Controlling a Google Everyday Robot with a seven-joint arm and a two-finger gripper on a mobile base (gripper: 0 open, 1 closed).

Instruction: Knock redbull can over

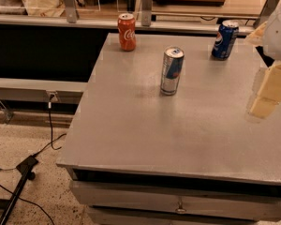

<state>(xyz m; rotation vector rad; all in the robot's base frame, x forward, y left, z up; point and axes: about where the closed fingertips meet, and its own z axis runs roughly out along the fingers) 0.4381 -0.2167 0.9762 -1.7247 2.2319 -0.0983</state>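
Redbull can (171, 71) upright; nothing knocked over yet.

The grey table (131, 139) carried three cans. The gripper (270, 92) hung over its right edge, well apart from them; it was wide open. The redbull can stood mid-table, nearer than the Coca-Cola can (127, 31) far left and the Pepsi can (224, 40) far right.

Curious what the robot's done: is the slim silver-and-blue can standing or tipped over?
Upright: the redbull can stands on its base, silver top up; the gripper hangs apart at the right edge.
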